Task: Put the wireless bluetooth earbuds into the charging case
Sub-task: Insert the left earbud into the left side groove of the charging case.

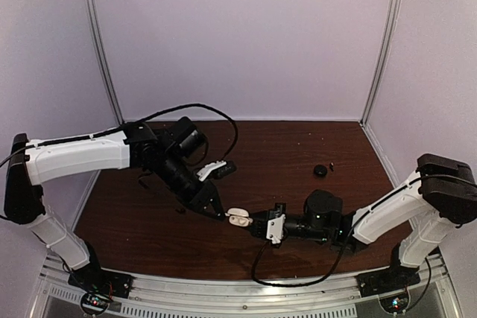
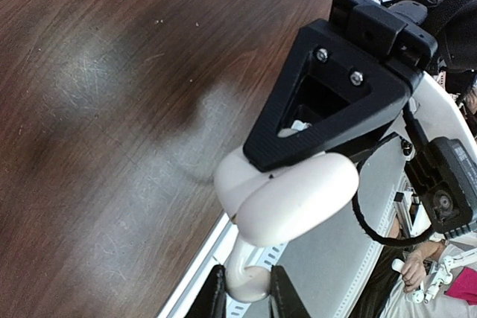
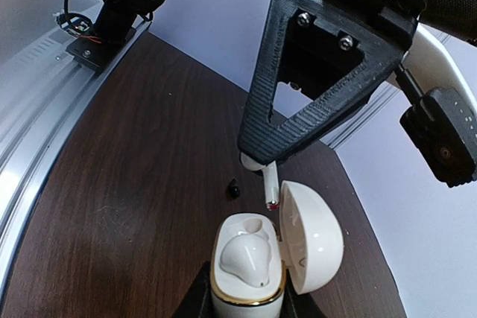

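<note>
Left gripper: was clenched on a white earbud, stem pointing down, just above the case's open mouth at mid-frame.
Right gripper: was grasping the charging case at bottom centre (lid swung open to the right).
Seated earbud: white, lay inside the case.
Black earbud: lay on the table, just beyond the case.

Dark wooden table (visibly scuffed) between lilac walls.
</note>
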Tool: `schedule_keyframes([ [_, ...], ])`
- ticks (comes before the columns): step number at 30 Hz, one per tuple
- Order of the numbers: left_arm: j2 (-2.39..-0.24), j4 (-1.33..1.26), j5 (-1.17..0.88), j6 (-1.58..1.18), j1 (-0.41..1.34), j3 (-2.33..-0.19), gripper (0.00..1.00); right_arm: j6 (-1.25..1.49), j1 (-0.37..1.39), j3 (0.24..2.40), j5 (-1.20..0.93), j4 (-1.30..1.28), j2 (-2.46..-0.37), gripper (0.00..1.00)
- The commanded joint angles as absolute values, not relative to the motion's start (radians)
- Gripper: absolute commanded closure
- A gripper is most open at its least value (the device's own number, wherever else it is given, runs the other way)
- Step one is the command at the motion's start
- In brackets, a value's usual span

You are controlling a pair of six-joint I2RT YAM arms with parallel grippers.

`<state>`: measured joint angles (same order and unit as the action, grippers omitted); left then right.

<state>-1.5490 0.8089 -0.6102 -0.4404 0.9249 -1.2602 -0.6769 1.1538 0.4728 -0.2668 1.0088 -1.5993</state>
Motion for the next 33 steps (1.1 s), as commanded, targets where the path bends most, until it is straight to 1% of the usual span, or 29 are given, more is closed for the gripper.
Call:
schedule_keyframes([
  [1,-1.564,0.805,-0.631,-0.434,0.926,-1.298,0.92,-0.688,1.163,0.499,-0.243,1.064,-1.615,1.00],
  [10,-1.591,0.805,-0.638,-0.445,0.926,-1.307,0.93,-0.692,1.165,0.501,-0.193,1.075,-1.623,1.00],
  [27,-1.616,0.814,-0.578,-0.524,0.925,-1.333,0.93,-0.716,1.186,0.489,-0.128,1.109,-1.632,1.00],
  [33,-1.636,0.850,-0.545,-0.533,0.925,-1.372,0.93,-0.730,1.194,0.479,-0.118,1.127,-1.631,1.00],
])
